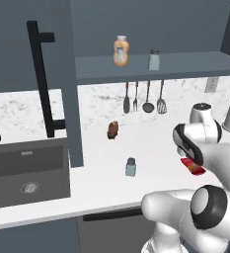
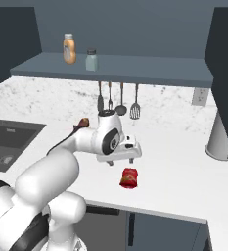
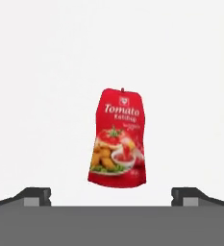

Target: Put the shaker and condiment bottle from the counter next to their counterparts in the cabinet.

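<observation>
Gripper [image 3: 111,194] hovering over the tomato ketchup pouch [image 3: 117,138], jaws spread wide, empty, touching nothing. Pouch lying flat on the white counter [image 2: 184,162], apart from the shaker [image 1: 131,167] near the sink [image 1: 27,170].

Table [image 1: 151,148] of smooth white faintly marbled stone look, condiment bottle [image 3: 117,137] seen as glossy red printed plastic, shaker [image 1: 131,167] of translucent pale plastic or glass, cabinet [image 1: 151,66] finished matt slate-blue, utensils [image 1: 143,99] rendered metallic.

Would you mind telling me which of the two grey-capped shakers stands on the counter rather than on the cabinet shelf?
The shaker standing alone on the counter near the sink; its twin sits on the shelf beside the orange bottle.
</observation>
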